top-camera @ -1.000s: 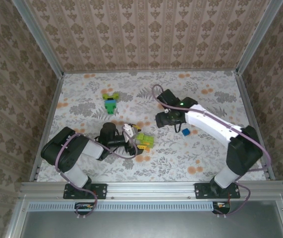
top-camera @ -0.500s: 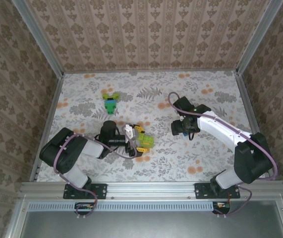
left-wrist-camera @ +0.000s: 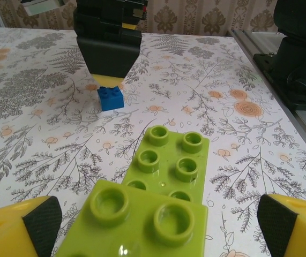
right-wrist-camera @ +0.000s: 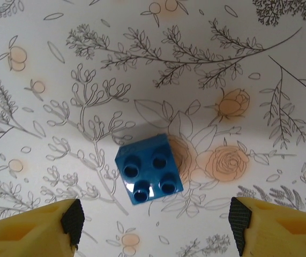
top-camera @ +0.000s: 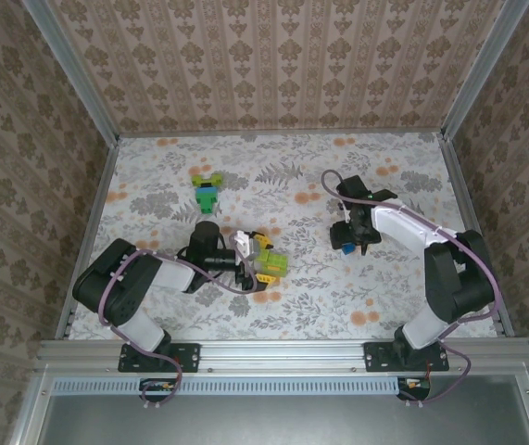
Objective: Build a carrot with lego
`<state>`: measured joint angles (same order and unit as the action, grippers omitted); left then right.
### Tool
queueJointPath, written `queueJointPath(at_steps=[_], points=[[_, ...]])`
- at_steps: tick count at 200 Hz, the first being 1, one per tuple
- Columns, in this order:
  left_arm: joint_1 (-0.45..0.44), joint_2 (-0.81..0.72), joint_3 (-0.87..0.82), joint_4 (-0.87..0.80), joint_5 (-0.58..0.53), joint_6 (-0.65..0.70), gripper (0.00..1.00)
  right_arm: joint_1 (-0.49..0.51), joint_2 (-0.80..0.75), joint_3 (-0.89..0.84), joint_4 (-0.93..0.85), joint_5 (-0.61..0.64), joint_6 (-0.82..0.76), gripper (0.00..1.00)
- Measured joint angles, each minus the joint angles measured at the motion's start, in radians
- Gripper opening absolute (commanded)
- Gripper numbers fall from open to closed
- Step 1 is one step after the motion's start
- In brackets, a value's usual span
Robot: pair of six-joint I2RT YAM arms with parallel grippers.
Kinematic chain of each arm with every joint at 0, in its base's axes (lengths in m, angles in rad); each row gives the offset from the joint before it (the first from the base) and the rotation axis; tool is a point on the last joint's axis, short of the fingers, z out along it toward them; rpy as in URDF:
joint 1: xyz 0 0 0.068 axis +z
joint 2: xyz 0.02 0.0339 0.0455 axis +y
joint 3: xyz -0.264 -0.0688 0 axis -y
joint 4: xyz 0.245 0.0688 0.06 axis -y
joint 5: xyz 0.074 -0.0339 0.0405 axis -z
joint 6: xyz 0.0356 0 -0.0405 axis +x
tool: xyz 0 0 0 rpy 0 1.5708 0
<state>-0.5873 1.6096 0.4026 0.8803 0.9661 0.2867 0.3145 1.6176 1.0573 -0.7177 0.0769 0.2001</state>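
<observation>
The carrot stands as two joined lime-green lego bricks lying on the table. My left gripper is open around them, with a clear gap at the right pad. From above, the left gripper and these lime bricks sit at the table's middle front. A single blue brick rests studs up on the table. My right gripper hovers open over it, one finger on each side, touching nothing. In the top view the right gripper covers part of the blue brick.
A small cluster of lime, dark green and blue bricks lies at the back left. The left wrist view shows the blue brick under the right gripper's black body, and the right arm's base at the table's rail.
My right gripper has swung to the right and come down over the blue brick. The left arm has stayed put around the lime bricks.
</observation>
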Motion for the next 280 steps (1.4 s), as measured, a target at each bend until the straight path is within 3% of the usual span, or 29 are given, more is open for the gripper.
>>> queueJointPath(at_steps=[57, 211, 280], points=[[0.001, 0.0, 0.013, -0.026, 0.004, 0.006, 0.83, -0.025, 0.088, -0.006, 0.043, -0.058, -0.026, 0.68], [0.001, 0.0, 0.02, -0.04, 0.003, 0.006, 0.77, -0.047, 0.104, -0.014, 0.064, -0.078, -0.041, 0.39], [0.001, 0.0, 0.026, -0.062, 0.008, 0.01, 0.61, -0.047, 0.096, -0.018, 0.067, -0.115, -0.005, 0.3]])
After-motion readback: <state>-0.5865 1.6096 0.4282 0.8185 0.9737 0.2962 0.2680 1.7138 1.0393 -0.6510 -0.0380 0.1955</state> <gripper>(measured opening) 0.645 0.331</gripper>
